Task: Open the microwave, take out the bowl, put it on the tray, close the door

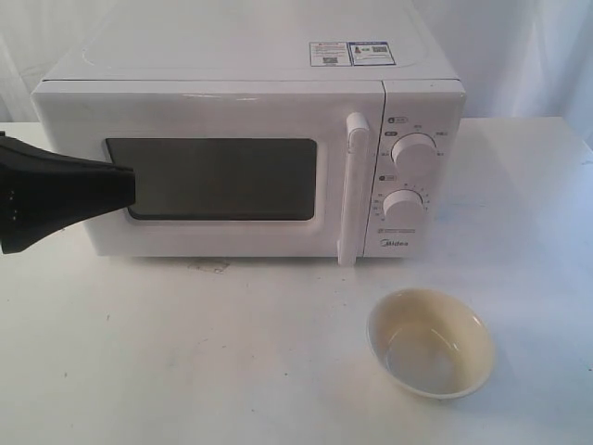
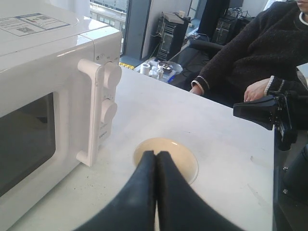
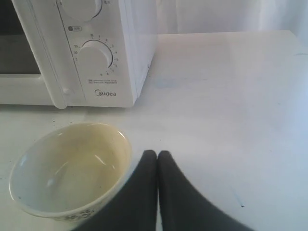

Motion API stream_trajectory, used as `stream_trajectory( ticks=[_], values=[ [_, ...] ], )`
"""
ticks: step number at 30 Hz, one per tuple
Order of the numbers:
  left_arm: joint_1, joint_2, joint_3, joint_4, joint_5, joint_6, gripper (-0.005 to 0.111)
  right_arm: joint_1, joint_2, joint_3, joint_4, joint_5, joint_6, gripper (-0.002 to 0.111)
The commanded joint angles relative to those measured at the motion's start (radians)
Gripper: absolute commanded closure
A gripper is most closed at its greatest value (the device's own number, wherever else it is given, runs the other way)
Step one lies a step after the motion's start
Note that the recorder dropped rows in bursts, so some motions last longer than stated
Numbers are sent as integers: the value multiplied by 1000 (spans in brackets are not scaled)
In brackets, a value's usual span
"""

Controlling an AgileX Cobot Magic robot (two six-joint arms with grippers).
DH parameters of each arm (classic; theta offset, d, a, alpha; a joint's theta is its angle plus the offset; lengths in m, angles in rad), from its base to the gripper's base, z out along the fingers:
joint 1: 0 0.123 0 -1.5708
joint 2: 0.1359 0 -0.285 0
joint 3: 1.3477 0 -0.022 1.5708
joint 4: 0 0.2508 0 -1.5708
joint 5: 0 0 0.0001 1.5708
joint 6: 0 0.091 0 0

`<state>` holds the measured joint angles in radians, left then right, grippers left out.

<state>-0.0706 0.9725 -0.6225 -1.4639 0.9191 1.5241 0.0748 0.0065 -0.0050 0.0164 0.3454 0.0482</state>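
Observation:
The white microwave (image 1: 241, 139) stands at the back of the table with its door (image 1: 213, 111) shut and the vertical bar handle (image 1: 352, 185) flush. The cream bowl (image 1: 428, 341) sits empty on the bare tabletop, in front of the control knobs. My left gripper (image 1: 130, 185) hovers before the left end of the dark window, fingers pressed together on nothing; in the left wrist view, the left gripper (image 2: 156, 154) points toward the bowl (image 2: 180, 154). My right gripper (image 3: 158, 153) is shut and empty, well off to the right of the bowl (image 3: 67, 168). No tray is in view.
A seated person in a dark sweater (image 2: 250, 53) is beyond the table's far edge, with black arm hardware (image 2: 269, 113) near them. A white curtain hangs behind the microwave. White tabletop (image 1: 185, 352) spreads in front.

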Motion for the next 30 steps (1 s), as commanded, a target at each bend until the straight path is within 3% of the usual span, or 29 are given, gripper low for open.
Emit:
stream_trajectory(
  ticks=[1,30],
  values=[
    [-1,-7,5,-12,12,1,107,-6,-6,5,-28,1,17,108],
    [-1,-7,5,-17,-12,1,107,-6,-6,5,-23,1,17,108]
  ],
)
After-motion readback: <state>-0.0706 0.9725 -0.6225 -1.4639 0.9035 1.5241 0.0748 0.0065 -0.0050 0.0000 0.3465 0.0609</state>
